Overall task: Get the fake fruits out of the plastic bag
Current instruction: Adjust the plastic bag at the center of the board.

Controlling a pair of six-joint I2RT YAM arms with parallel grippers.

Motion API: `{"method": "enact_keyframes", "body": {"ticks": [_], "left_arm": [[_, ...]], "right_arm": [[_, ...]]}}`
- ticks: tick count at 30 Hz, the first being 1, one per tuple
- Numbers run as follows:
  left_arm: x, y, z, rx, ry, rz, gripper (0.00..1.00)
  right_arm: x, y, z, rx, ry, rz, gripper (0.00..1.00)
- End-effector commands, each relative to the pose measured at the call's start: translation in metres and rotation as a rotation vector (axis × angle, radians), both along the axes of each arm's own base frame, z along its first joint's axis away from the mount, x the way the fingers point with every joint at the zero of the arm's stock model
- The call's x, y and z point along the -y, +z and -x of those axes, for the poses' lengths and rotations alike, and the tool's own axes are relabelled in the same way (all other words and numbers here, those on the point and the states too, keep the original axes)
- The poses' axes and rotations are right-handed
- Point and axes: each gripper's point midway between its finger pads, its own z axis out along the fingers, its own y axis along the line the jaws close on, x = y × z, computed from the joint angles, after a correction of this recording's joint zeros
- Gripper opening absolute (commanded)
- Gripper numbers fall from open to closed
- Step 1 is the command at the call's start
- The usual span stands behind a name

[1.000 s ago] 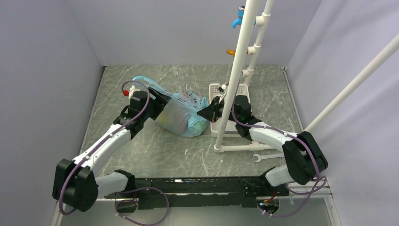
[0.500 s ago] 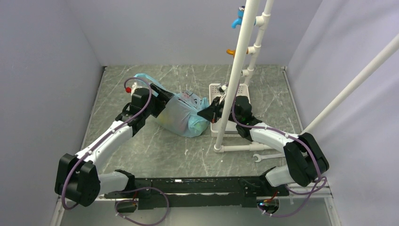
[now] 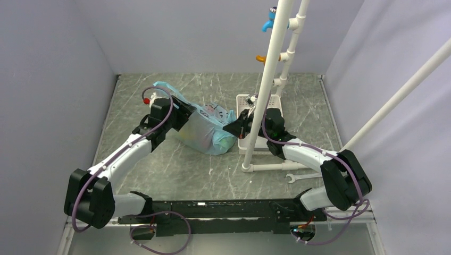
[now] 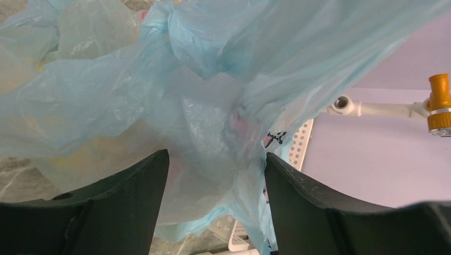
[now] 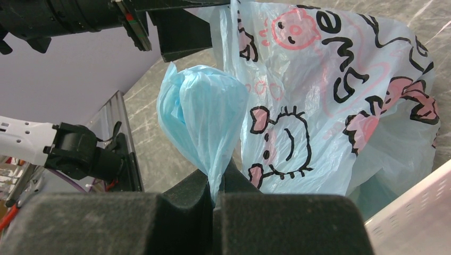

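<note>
The plastic bag (image 3: 205,130) lies mid-table between both grippers, light blue with cartoon prints (image 5: 330,79). My left gripper (image 3: 183,112) presses into its left side. Its jaws stand partly apart around a bulge of bag film (image 4: 213,175) that touches both fingers. One bag handle (image 3: 159,85) trails behind the left wrist. My right gripper (image 3: 234,129) is shut on the other handle, a twisted blue one (image 5: 205,111), pinched between its fingertips. The fake fruits show only as dim yellow (image 4: 80,154) and pink tints through the film.
A white slotted basket (image 3: 243,100) stands right of the bag, against the base of a white PVC pipe frame (image 3: 266,79). Orange (image 4: 439,103) and blue fittings hang on the pipes. A wrench (image 3: 298,177) lies at the right front.
My left arm has swung a little away from me, and the trailing bag handle has moved with it. The right arm and the pinched handle have stayed put.
</note>
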Motion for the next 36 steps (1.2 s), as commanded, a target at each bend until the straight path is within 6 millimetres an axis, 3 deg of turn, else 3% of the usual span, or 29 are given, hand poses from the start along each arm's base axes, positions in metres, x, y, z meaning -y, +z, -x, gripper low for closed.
{"method": "enact_keyframes", "body": {"ticks": [1,6,9,14,18,22,28,33,36], "left_arm": [[0.005,0.020,-0.010,0.056,0.001,0.026,0.70],[0.003,0.021,-0.009,0.061,0.000,0.010,0.59],[0.003,0.023,-0.005,0.073,-0.015,0.004,0.51],[0.004,0.032,0.000,0.128,-0.072,-0.040,0.39],[0.006,0.040,0.003,0.186,-0.129,-0.099,0.24],[0.010,0.044,0.003,0.214,-0.196,-0.155,0.19],[0.018,0.038,0.005,0.198,-0.261,-0.175,0.00],[0.019,0.030,0.014,0.193,-0.296,-0.176,0.00],[0.023,0.028,0.020,0.185,-0.346,-0.189,0.00]], "right_arm": [[-0.002,0.015,0.000,0.065,0.006,-0.023,0.00],[-0.002,0.013,-0.001,0.058,-0.001,-0.011,0.00],[-0.001,0.008,-0.002,0.039,-0.005,0.016,0.22],[0.009,0.000,-0.010,-0.065,-0.008,0.111,0.46],[0.016,0.012,-0.012,-0.088,0.013,0.144,0.70],[0.032,0.038,-0.019,-0.059,-0.039,0.138,0.86],[0.039,0.069,-0.045,-0.005,-0.060,0.186,0.94],[0.040,0.089,-0.066,0.076,-0.092,0.230,0.99],[0.029,0.090,-0.071,0.128,0.000,0.249,0.99]]}}
